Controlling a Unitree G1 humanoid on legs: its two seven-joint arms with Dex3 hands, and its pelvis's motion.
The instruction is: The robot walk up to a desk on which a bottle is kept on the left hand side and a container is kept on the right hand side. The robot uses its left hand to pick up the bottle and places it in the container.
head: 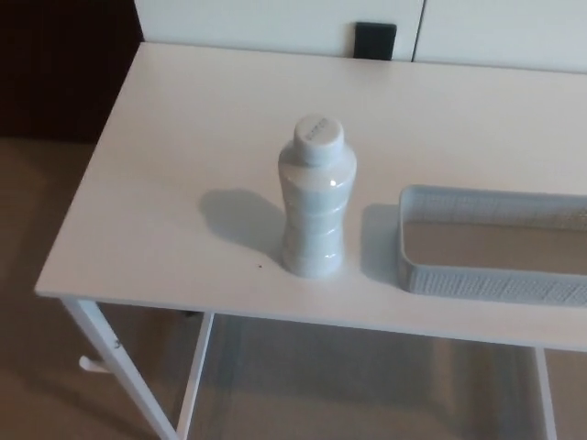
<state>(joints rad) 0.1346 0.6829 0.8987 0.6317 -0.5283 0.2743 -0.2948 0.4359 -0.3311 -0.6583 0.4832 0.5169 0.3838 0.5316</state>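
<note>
The task stood at the approach step: neither hand showed in the head view, so their state could not be told. The bottle point(315, 199) stood upright on the white surface point(174, 165), just left of the empty container point(491, 280). Next, the left hand would need to reach in and grasp the bottle's waist.

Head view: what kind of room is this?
Probably an office or lab test setup: a plain white desk against a white wall with a dark wall plate, holding only a bottle and a mesh basket.
</note>
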